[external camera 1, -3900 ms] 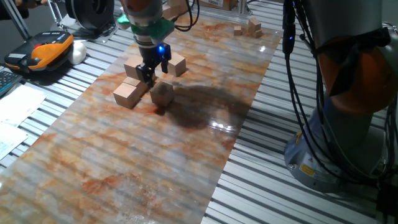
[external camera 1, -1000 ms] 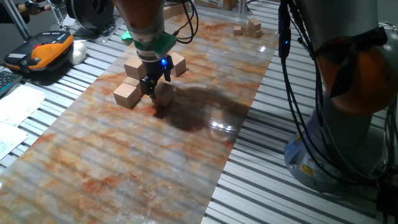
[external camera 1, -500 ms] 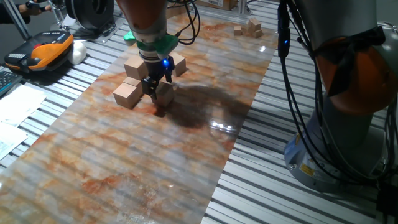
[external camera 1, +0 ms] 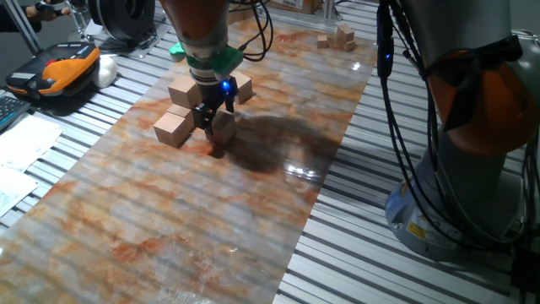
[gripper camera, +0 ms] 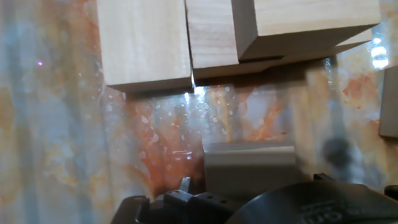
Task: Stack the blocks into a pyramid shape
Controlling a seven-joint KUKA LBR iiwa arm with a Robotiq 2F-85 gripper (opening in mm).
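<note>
Blocks: one (external camera 1: 224, 125) under my tool (external camera 1: 209, 123), not gripped; bumping the neighbouring group (external camera 1: 175, 122) would scatter it.

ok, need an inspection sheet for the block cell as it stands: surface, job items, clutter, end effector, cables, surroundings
Surface: marbled orange-grey mat over a slatted table; glare patch near the middle.
Job's things: tan wooden blocks clustered at the mat's far left, one stacked on others; another block sits at the fingertips.
Clutter: small wooden pieces heaped at the far end.
End effector: end effector low at that block, blue light on; gripper open, not holding it.
Cables: black cables hang along the arm base.
Surroundings: orange-black device and papers to the left.
</note>
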